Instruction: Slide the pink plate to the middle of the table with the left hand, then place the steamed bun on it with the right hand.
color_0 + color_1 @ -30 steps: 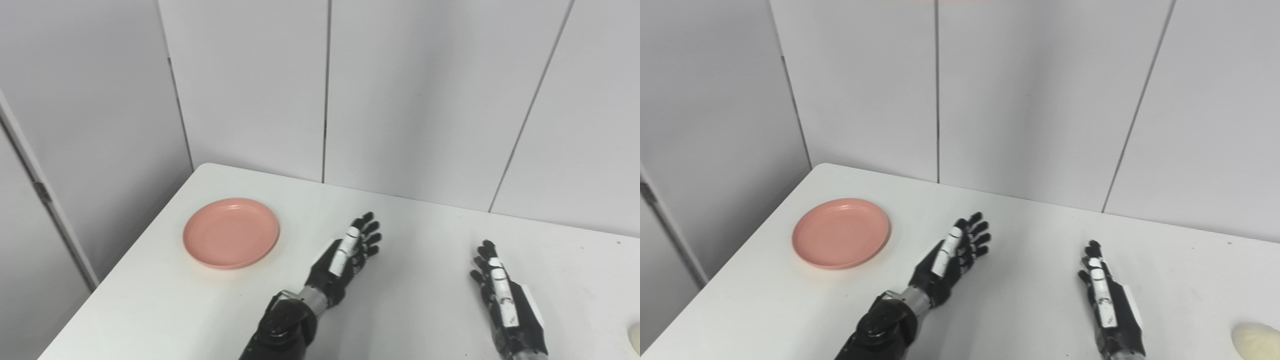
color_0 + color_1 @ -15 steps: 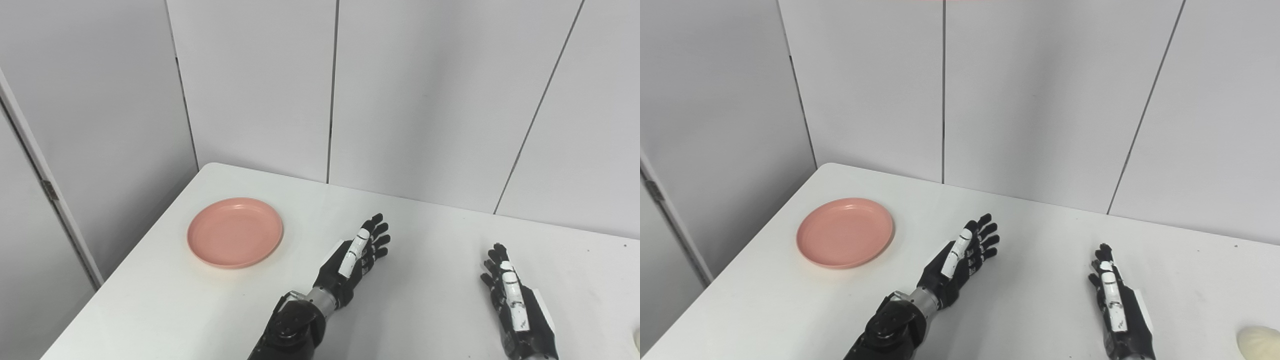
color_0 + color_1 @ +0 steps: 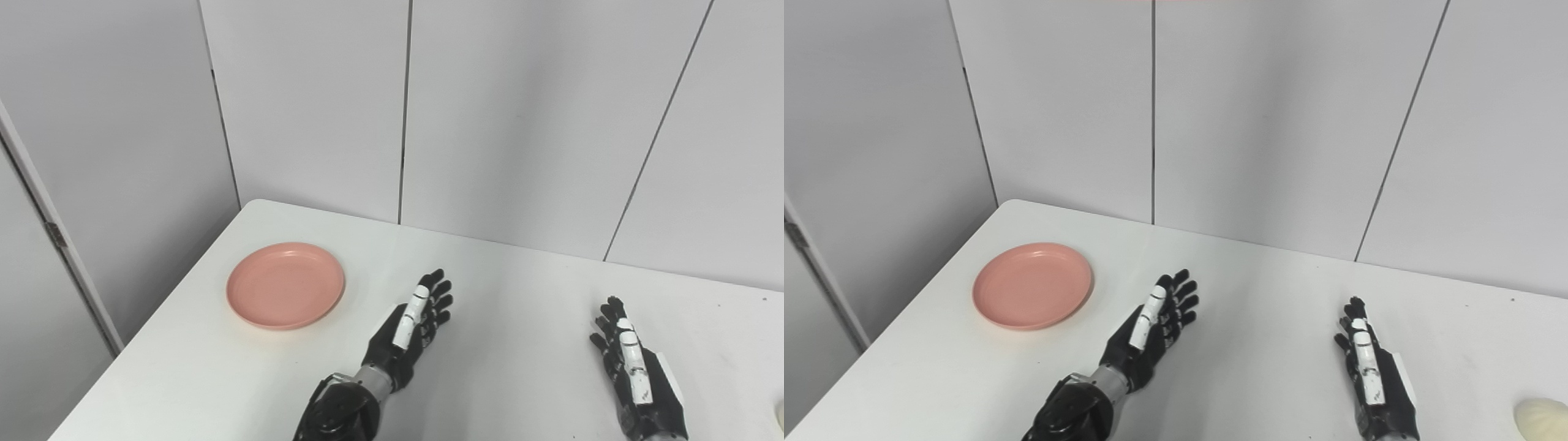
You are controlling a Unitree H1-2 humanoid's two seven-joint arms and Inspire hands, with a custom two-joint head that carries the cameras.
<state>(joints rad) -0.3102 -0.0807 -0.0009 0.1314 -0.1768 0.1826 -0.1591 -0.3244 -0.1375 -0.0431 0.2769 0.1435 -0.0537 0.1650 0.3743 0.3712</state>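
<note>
A round pink plate point(image 3: 285, 284) lies empty on the white table point(image 3: 520, 288) near its far left corner. To the right of the plate, my left hand point(image 3: 411, 324) hovers open over the table, fingers stretched forward, a clear gap between it and the plate. My right hand point(image 3: 631, 361) is open too, low at the right with nothing in it. The pale steamed bun point(image 3: 1542, 418) rests at the table's right, cut by the picture's edge, a little right of my right hand.
Grey wall panels point(image 3: 502, 122) stand directly behind the table's far edge. The table's left edge point(image 3: 153, 318) runs close to the plate, with a grey door point(image 3: 43, 233) beyond it.
My left hand has drawn back toward me and shifted left, closer to the plate. The right hand has barely moved. The camera shifted slightly.
</note>
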